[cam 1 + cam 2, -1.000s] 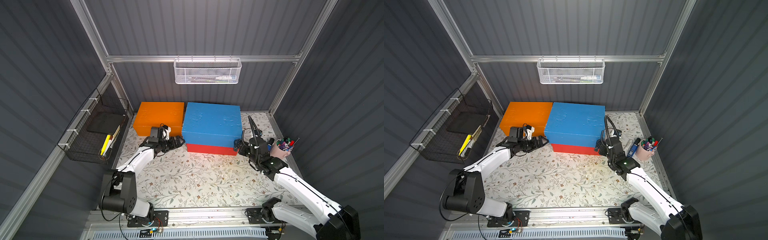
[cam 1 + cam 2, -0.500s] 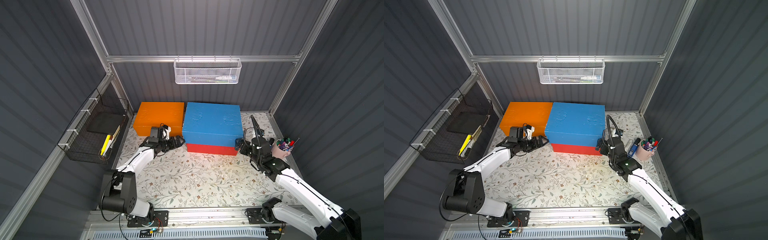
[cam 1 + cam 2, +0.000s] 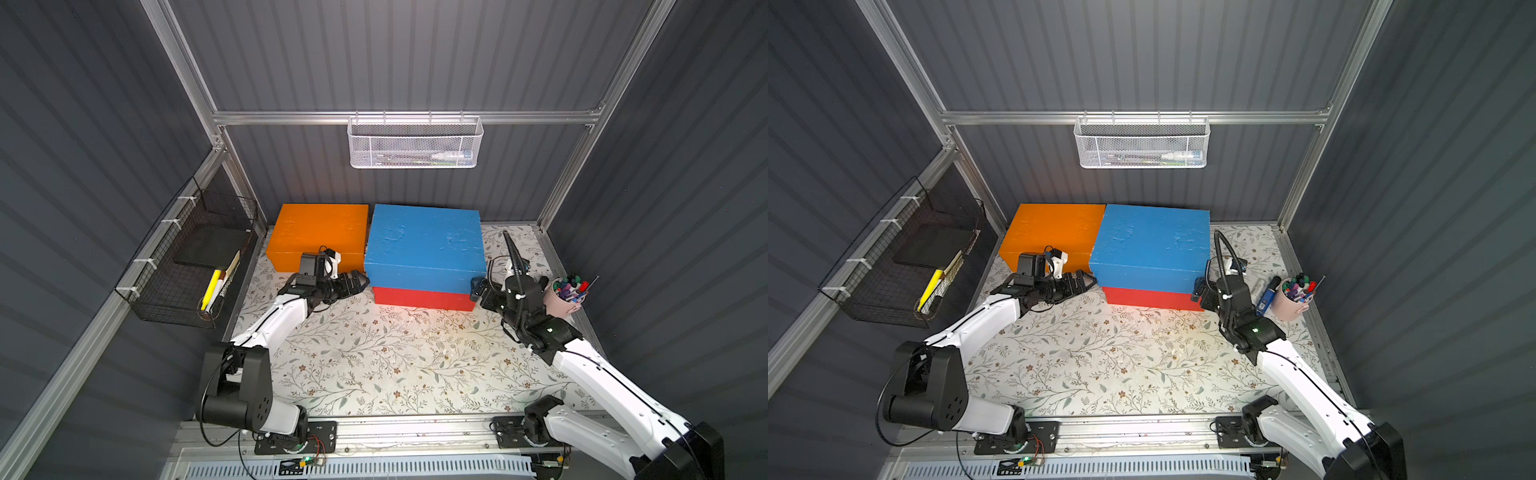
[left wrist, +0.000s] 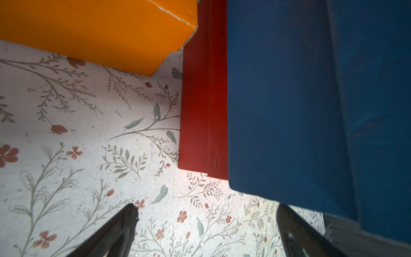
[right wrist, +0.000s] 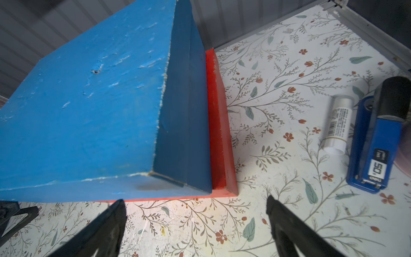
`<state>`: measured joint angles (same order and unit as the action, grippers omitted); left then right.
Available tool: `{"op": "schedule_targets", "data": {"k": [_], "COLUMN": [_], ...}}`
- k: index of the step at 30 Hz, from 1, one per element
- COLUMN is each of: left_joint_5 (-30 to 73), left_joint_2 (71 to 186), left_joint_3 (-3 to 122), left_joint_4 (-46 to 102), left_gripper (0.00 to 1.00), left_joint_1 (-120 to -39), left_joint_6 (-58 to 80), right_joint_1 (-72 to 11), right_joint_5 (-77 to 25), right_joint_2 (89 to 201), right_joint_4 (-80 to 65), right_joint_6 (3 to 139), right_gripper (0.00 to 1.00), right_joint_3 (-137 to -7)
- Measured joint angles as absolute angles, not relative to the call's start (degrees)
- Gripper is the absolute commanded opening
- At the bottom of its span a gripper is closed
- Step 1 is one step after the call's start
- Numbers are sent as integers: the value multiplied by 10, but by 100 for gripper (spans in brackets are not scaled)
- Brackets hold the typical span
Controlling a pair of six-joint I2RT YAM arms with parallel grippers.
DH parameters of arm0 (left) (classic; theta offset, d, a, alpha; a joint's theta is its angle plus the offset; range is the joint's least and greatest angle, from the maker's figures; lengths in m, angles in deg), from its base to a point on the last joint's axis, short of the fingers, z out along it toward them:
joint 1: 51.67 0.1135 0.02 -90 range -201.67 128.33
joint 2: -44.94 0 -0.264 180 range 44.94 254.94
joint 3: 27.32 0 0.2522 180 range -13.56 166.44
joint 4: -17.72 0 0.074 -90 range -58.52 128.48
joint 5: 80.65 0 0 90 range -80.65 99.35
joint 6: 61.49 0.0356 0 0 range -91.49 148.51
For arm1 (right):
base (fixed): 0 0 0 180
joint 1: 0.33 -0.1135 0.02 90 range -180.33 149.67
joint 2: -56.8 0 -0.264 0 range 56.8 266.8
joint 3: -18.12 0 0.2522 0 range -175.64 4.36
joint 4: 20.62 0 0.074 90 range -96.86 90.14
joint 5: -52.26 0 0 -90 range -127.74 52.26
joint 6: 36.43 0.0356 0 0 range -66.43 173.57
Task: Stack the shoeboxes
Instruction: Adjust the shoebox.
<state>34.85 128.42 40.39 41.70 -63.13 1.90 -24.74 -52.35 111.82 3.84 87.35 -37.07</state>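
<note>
Altogether three shoeboxes: blue shoebox (image 3: 424, 245) atop red shoebox (image 3: 419, 298), orange shoebox (image 3: 318, 232) just beside it; two tools, left tool (image 3: 360, 282) and right tool (image 3: 476, 291), both open, empty.

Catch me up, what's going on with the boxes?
The blue box sits on the red box; the orange box stands on the table beside them, not yet stacked. Both grippers are open and hold nothing: the left gripper at one end of the stack, the right gripper at the other.
</note>
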Motion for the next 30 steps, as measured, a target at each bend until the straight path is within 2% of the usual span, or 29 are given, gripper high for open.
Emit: {"op": "schedule_targets", "data": {"k": [13,23,30], "left_joint_5": [355,310,299], "left_joint_2": [1289,1165,1246], "left_joint_3": [434,404,533], "left_joint_4": [432,428,469], "left_gripper": [99,99,99], "left_joint_1": [-631,-631,-631], "left_joint_6": [20,19,18], "right_joint_1": [-243,-193,-162], "right_joint_5": [-521,-474,-413], "right_joint_2": [1075,1128,1192], "right_joint_4": [30,25,8], "right_joint_6": [874,881,901], "right_gripper": [99,99,99], "right_joint_3": [-380,-452,-478]}}
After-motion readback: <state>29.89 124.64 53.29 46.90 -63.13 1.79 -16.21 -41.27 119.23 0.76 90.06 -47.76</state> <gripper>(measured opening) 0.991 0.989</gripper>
